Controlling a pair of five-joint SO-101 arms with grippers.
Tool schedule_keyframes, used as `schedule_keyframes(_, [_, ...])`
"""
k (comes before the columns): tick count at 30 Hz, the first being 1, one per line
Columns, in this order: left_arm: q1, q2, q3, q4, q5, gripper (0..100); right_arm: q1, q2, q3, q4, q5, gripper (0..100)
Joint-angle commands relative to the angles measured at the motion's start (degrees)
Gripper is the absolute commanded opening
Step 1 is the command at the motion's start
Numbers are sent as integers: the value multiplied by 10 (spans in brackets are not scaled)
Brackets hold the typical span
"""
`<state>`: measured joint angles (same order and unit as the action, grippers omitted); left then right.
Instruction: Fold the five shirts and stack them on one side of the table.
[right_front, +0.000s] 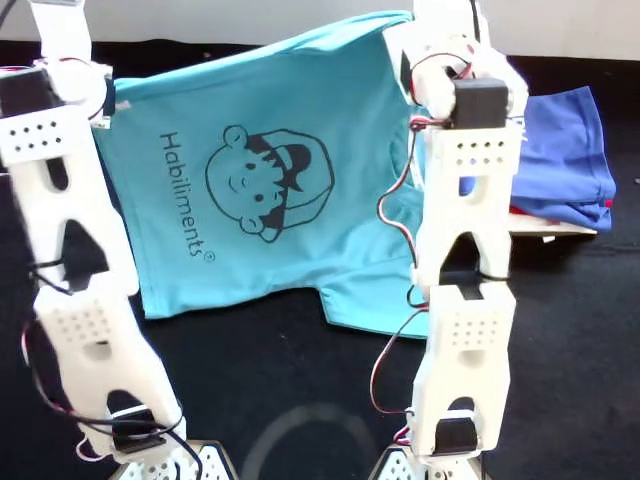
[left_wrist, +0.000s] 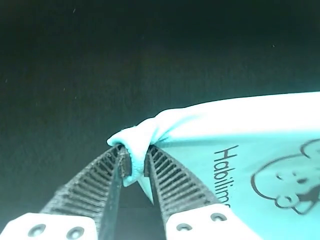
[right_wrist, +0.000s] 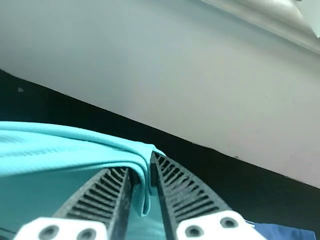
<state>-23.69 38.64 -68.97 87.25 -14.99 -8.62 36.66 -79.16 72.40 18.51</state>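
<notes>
This looks like a robot lab or a robot test room. Two white plastic arms, the left arm (right_front: 70, 250) and the right arm (right_front: 465, 250), stand side by side at the near edge of the bench (right_front: 560, 380). Thin red, black and white wires (right_front: 393, 205) run loose along them. The bench is covered all over in plain black cloth. Behind it is a plain white wall (right_wrist: 150, 65). The arms hold up a teal shirt (right_front: 270, 200), and folded shirts (right_front: 560, 160) lie on the black cloth, like things set out for the arms to practise on.
</notes>
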Motion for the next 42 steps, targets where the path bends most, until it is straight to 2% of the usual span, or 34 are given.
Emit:
schedule_keyframes(1, [5,56,-86,26,-4,10,6,21,-8,-18,-3,6])
schedule_keyframes(13, [44,198,-106,102,-4,10,3,188,-15,141,-3,6])
schedule_keyframes(20, [46,209,-106,136,-4,10,5,192,-59,221,-4,6])
schedule_keyframes(23, [35,186,-92,140,-4,10,4,193,-131,284,-4,6])
schedule_keyframes(25, [30,160,-65,141,-4,10,8,194,-164,289,-4,6])
schedule_keyframes(34, [34,-34,187,139,-21,10,19,165,-165,290,-23,6])
schedule_keyframes(38, [32,-100,256,139,-28,10,19,86,-91,290,-40,6])
schedule_keyframes(42, [35,-145,312,139,-28,10,20,-23,88,289,-41,6])
